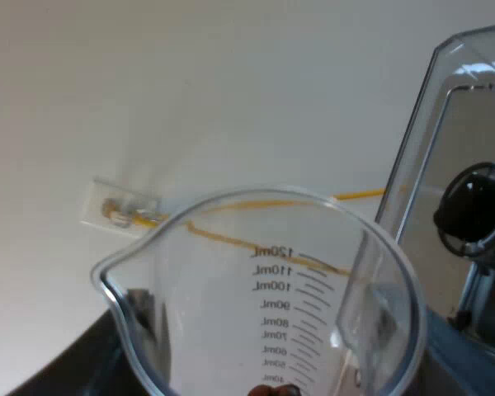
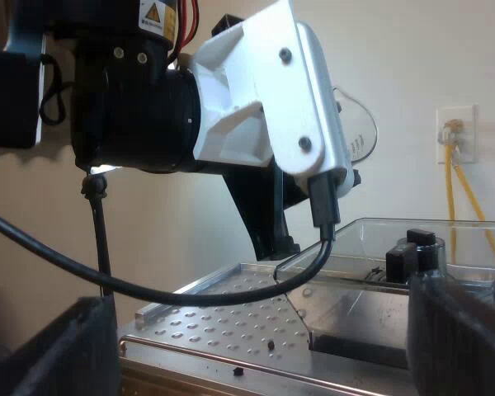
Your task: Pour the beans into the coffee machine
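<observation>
We are holding the measuring glass [image 1: 264, 280] in our left gripper [image 1: 262, 330]. Dark fingers [image 1: 142, 318] show through its wall on both sides, so we judge the claw is clenched around the body of the glass. The glass is up in the air, near the espresso machine [image 2: 214, 322] and close to the bean hopper [image 2: 445, 239]. The clear hopper stands open, with a black knob [image 1: 474, 206] in it. From the right wrist view the glass [image 2: 361, 124] is higher than the machine's metal top.

Something brown [image 1: 272, 389] sits low in the glass. We think it is beans, but too little shows to be sure.

The glass looks clear, thin and smooth. We think it is light and stiff, and a bit slippery, so it could turn in the fingers when tipped. The sides of the body are the best place to hold it, as now, firmly but without a hard squeeze. The spout [image 1: 107, 276] is on the side away from the hopper, so pouring may call for care.

Our right gripper [image 2: 260, 297] is released: its two fingers stand wide apart with nothing between them, near the machine's top.
</observation>
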`<state>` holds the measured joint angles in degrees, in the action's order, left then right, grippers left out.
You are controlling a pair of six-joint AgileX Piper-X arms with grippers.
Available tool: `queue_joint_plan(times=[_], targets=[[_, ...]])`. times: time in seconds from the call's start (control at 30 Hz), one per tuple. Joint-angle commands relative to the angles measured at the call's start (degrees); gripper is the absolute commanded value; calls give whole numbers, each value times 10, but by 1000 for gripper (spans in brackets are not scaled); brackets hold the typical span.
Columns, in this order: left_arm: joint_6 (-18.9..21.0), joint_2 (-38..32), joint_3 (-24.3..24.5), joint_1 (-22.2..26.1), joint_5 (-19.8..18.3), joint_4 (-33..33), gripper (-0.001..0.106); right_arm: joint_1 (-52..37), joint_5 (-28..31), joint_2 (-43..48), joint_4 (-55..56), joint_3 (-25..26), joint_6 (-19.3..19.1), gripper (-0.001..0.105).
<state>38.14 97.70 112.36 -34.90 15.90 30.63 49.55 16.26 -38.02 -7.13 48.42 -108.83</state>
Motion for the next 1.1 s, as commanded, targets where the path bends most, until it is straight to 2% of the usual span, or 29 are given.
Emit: queue_joint_plan(times=[0.03,0.2,0.43,0.77,0.83,0.87,0.93,1.1], targets=[[-37,2,7,-2,13,-15,37,2,-1,5,-4,7,-7,73],[-113,6,7,-2,14,-27,37,2,-1,5,-4,7,-6,73],[-188,6,7,-2,14,-37,37,2,-9,5,-4,7,-3,73],[-324,6,7,-2,14,-44,37,2,-15,5,-4,7,-3,73],[-337,6,7,-2,14,-44,37,2,-15,5,-4,7,-3,73],[-373,6,7,-2,14,-44,37,2,-15,5,-4,7,-3,73],[-398,6,7,-2,14,-44,37,2,-15,5,-4,7,-3,73],[-433,6,7,-2,14,-44,37,2,-15,5,-4,7,-3,73]])
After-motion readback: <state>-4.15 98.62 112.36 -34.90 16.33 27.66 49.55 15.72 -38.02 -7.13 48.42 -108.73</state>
